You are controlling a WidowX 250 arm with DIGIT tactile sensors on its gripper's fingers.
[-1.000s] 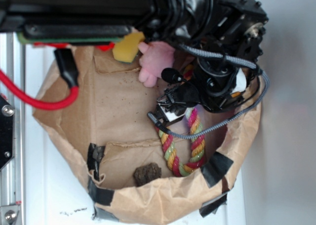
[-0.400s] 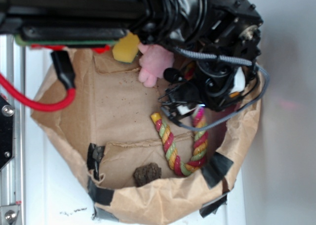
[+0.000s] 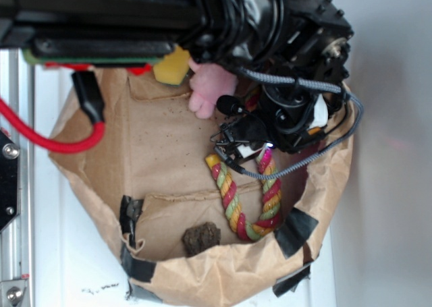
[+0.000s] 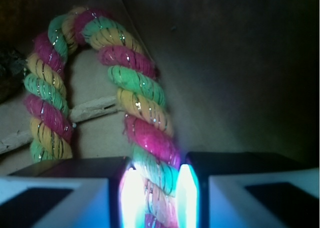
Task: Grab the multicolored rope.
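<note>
Now the black gripper (image 4: pixel 158 193) pinches one leg of the thick twisted red, yellow and green rope (image 4: pixel 142 118) inside the crumpled brown paper bag (image 3: pixel 169 145). Since a second ago the rope's free end has cleared the fingers; grasp looks nearly secured.

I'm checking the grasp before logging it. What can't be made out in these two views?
- Exterior: the gripper fingertips, hidden under the wrist and gray cable.
- Exterior: the pink plush top, behind the arm.
- Wrist: the multicolored rope end, cut off by the bottom edge.
</note>
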